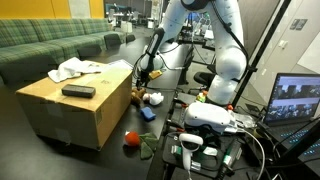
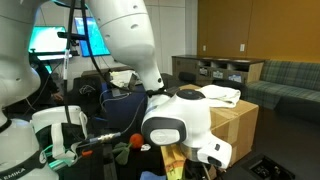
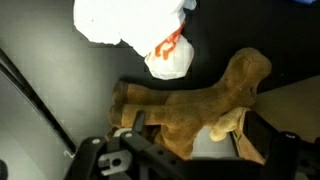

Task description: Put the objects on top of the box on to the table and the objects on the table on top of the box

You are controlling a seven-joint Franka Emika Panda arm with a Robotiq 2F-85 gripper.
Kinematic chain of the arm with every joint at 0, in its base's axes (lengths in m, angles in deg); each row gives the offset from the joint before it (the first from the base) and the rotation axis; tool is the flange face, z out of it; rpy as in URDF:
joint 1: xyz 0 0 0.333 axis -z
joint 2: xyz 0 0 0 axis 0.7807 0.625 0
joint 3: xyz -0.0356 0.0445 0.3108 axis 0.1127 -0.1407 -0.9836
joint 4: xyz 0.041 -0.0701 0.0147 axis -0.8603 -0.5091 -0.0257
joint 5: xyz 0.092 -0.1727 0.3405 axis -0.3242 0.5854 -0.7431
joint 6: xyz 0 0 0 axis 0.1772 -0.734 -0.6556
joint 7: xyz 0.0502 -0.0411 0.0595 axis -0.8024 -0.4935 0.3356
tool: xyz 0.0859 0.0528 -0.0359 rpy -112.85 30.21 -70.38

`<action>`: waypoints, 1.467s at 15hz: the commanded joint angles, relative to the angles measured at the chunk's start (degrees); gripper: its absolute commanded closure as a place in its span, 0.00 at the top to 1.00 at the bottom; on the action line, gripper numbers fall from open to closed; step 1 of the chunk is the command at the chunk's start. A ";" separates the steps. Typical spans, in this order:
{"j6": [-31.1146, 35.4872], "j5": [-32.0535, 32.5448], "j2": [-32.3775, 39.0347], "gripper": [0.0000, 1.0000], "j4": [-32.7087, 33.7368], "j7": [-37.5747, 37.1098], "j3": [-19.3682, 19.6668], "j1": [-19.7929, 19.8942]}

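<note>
Fingers [image 3: 268, 142] astride plush toy [image 3: 200, 105], wrist and one exterior view

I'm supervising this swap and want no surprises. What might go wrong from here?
1. The end effector hangs low over the brown plush toy, with a white bag close beside it; closing may snag both, or only a limb.
2. The box top holds a dark flat item and a white cloth; setting a toy there may nudge them off.
</note>
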 commanded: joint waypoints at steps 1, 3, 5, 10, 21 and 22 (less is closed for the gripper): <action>-0.08 1.49 2.78 1.00 3.73 7.93 -6.71 7.54; -1.17 2.36 4.22 1.00 5.23 13.11 -10.13 11.60; -1.52 3.91 5.99 1.00 6.51 17.17 -11.86 14.42; -0.29 9.39 10.82 1.00 9.50 23.66 -13.25 18.18; 4.34 15.09 18.05 1.00 14.20 25.71 -13.29 17.53; 4.05 15.41 18.26 1.00 14.46 25.57 -13.01 17.29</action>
